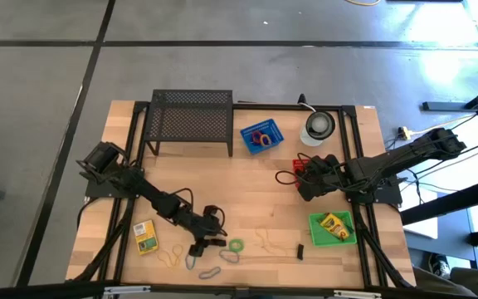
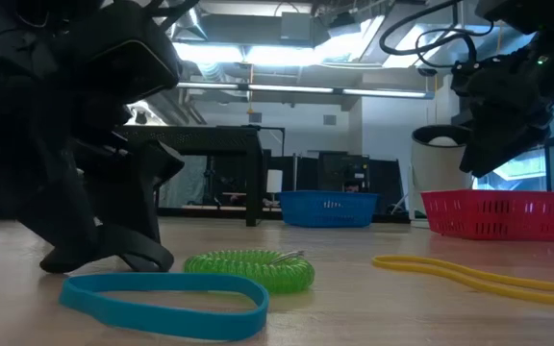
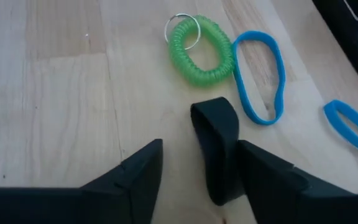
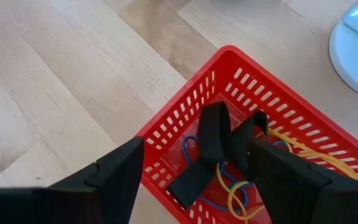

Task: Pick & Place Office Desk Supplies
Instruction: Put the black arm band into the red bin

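Observation:
My left gripper (image 1: 206, 244) (image 3: 197, 144) is open and low over the table near its front edge, one finger on each side of a small black clip loop (image 3: 215, 146) lying on the wood. Just beyond it lie a green coil with a key ring (image 3: 201, 53) and a blue rubber band (image 3: 260, 78). My right gripper (image 1: 307, 184) (image 4: 196, 142) hangs open over the red basket (image 4: 185, 99), which holds black clip loops (image 4: 213, 134) and blue and yellow bands. A crayon box (image 1: 145, 237) lies flat at the front left. My left gripper's fingers point slanting down with the black clip loop (image 3: 225, 186) between them, close to one finger (image 3: 260, 180). Whether that finger touches the loop I cannot tell. The loop lies on the table.
A black mesh rack (image 1: 191, 116) stands at the back, a blue basket (image 1: 260, 135) and a tall white-and-dark container (image 1: 319, 126) to its right. A green tray (image 1: 318, 237) with a crayon box sits front right. Loose bands (image 1: 171, 256) (image 1: 264, 237) and a black clip (image 1: 299, 251) lie along the front.

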You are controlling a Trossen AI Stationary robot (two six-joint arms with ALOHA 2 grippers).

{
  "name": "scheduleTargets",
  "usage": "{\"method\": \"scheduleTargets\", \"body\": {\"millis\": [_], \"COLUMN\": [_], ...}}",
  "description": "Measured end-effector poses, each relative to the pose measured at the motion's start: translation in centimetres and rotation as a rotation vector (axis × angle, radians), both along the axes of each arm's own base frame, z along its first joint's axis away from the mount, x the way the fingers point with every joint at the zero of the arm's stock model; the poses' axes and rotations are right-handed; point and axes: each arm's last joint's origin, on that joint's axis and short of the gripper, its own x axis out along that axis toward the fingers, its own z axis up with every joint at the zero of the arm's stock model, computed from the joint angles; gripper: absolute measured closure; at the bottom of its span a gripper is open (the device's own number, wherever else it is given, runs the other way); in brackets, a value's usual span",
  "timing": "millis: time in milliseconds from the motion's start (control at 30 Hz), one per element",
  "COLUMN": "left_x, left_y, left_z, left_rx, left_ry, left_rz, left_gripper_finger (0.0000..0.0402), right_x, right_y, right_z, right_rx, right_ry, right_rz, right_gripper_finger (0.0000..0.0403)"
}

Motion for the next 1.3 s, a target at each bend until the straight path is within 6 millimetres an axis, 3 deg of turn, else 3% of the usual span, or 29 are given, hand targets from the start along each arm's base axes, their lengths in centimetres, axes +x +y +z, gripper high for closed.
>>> {"method": "scheduleTargets", "body": {"millis": [367, 600, 967, 1133, 1300], "left_x": [-0.8, -0.8, -0.1, 0.8, 2.0], "left_y": [-1.3, -0.9, 1.8, 3.0, 3.7], "left_z": [-0.1, 0.7, 7.0, 9.5, 10.2], "left_rx": [0.041, 0.132, 0.484, 0.459, 0.422], "left_ry": [-0.005, -0.069, -0.416, -0.579, -0.694], "left_rz": [-0.131, -0.175, 0.112, 0.281, 0.235], "left_gripper_finger": [0.0388, 0.0395, 0.0394, 0.0394, 0.0394], "right_x": [0.0, 0.6, 3.4, 4.9, 6.4], "right_y": [-0.1, 0.1, 1.0, 1.7, 2.7], "right_z": [0.0, 0.4, 2.5, 4.7, 6.1], "right_rx": [-0.02, -0.038, -0.127, -0.178, -0.203], "right_ry": [-0.009, -0.078, -0.342, -0.557, -0.755], "right_rz": [-0.009, 0.001, 0.244, 0.445, 0.654], "right_gripper_finger": [0.0122, 0.0122, 0.0139, 0.0151, 0.0162]}}
